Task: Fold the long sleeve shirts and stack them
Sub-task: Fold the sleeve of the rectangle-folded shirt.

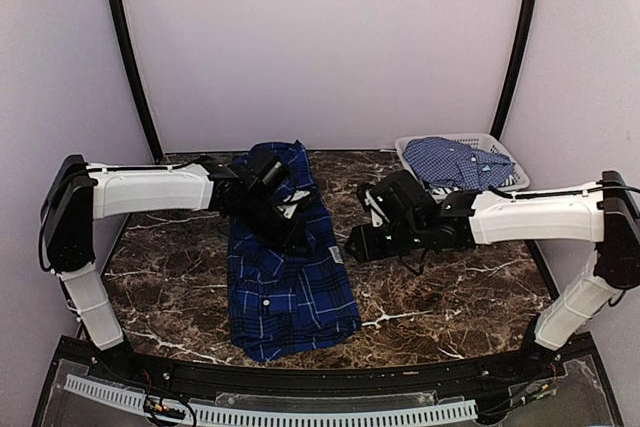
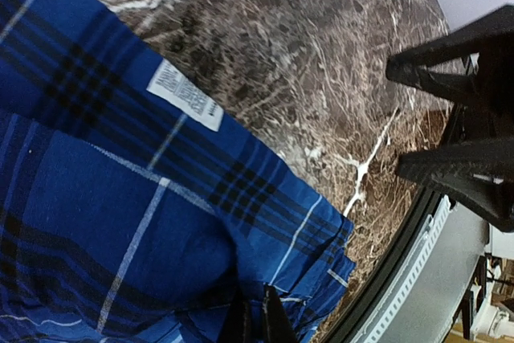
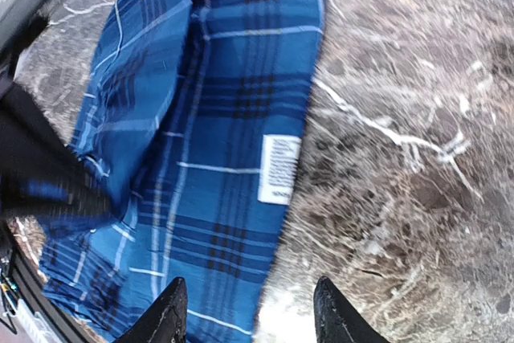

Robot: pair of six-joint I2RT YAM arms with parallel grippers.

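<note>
Royal-blue plaid cloth fills the middle of the top view: the dark plaid shirt (image 1: 290,297) lies spread on the marble table (image 1: 170,277), with its long axis running from the upper centre of the frame down to the lower centre. The left gripper (image 1: 292,227) is over the upper half of the shirt, and its white forearm reaches in almost level from the left side. In the left wrist view its jaws are nearly closed at the bottom edge and the cloth puckers toward them. It seems to pinch a fold, though the contact itself is cut off. The right gripper (image 1: 356,245) is raised, just beside the shirt's right edge and near the white label (image 3: 279,168). Its jaws are wide and hold nothing, and in its own view that edge passes between the fingers. The cloth therefore lies to the left of these jaws, and I judge this arm the nearer one for taking the right edge. The lighter checked shirt (image 1: 455,162) rests in the basket (image 1: 468,137) at the upper right, well apart.
</note>
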